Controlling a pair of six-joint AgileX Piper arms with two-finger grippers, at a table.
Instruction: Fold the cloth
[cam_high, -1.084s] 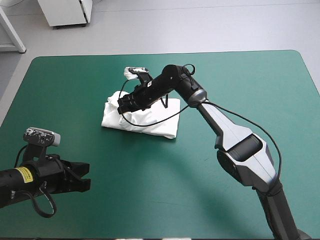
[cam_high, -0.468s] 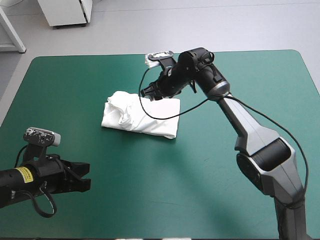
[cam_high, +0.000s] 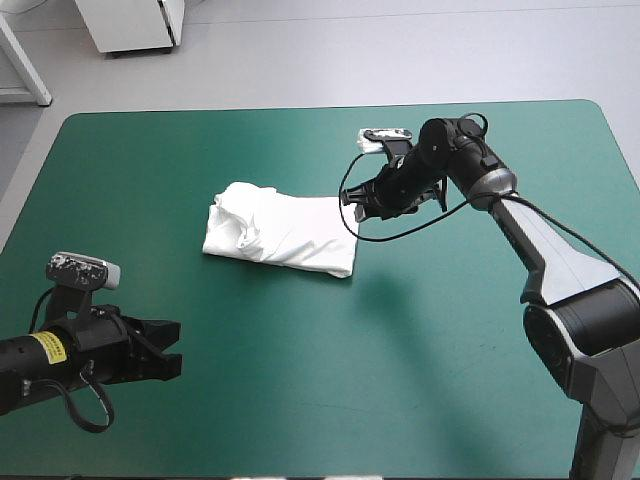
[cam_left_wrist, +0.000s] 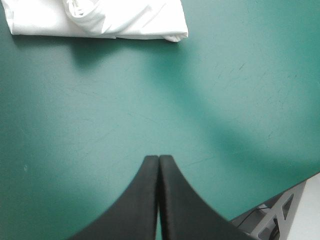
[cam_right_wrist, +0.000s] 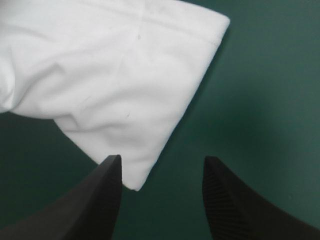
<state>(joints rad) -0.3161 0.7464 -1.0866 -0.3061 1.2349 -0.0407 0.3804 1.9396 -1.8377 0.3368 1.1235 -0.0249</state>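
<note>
The fold looks all but done to me: the T-shirt (cam_high: 280, 231) lies as a white bundle left of centre in the high view, on the teal-green cover (cam_high: 450, 380). My right gripper (cam_high: 358, 204) hangs just off its right end, fingers apart, empty; the left gripper (cam_high: 168, 350), lower left, is pressed together on nothing. Next I'd tidy or withdraw (the bundle's left end looks lumpy). Only the right wrist view shows a bundle corner between its fingers.

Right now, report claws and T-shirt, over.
Left claw shut, empty. Right claw open beside T-shirt, holding nothing. T-shirt a folded bundle, flat on table. Nothing in the way.
</note>
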